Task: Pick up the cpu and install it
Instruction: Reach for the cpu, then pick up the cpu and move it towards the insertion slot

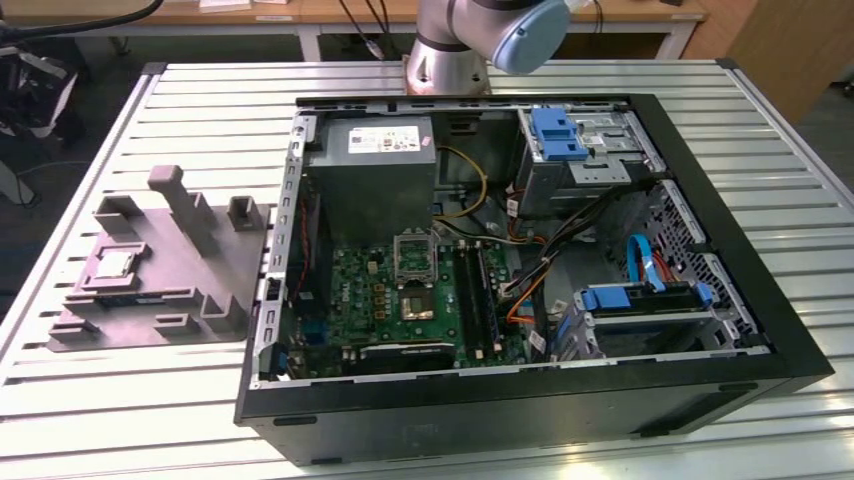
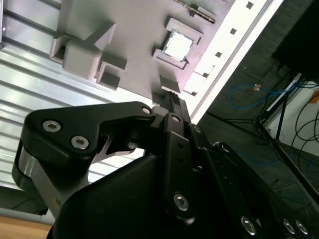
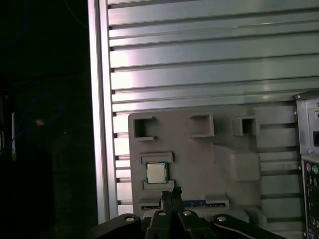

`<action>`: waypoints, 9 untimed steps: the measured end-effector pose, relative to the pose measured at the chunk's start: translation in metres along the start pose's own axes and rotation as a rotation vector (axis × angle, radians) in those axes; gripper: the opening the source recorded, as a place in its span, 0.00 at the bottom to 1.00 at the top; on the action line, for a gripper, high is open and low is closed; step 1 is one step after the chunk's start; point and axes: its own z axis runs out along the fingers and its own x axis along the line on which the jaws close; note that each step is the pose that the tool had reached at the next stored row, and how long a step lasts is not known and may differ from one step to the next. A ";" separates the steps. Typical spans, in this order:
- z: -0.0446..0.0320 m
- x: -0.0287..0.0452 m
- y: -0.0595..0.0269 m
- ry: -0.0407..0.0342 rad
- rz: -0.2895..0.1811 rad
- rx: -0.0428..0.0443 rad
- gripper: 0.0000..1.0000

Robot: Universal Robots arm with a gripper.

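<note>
At the exterior view's left, a grey moulded fixture tray (image 1: 167, 285) lies on a slatted metal table (image 1: 147, 420). The cpu (image 1: 111, 264), a small silvery square, sits flat in a pocket on the tray's side nearest the frame's left edge. Raised grey blocks stand around it, beside but not over it. The middle and right of the frame hold an open black computer case (image 1: 534, 400) lying on its side. Inside are a grey power supply (image 1: 380, 175), a green motherboard (image 1: 387, 300) with a black-framed socket (image 1: 412, 250), and blue-tabbed drive bays (image 1: 634, 297) with loose wires. The arm (image 1: 467, 40) rises at top centre, behind the case. In both wrist views the gripper (image 3: 172, 195) (image 2: 169, 98) hangs above the tray, fingers pressed together with nothing between them, near the cpu (image 3: 155, 173) (image 2: 178, 45) but apart from it. The first wrist view adds the case's rear ports (image 3: 311, 174). The second wrist view adds floor cables (image 2: 259, 92) beyond the table edge.
</note>
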 end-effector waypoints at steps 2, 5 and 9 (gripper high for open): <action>0.0002 0.0034 -0.0003 0.0000 0.000 0.0000 0.11; 0.0002 0.0038 -0.0003 0.0000 0.000 0.0000 0.11; 0.0002 0.0046 -0.0004 0.0000 0.000 0.0001 0.11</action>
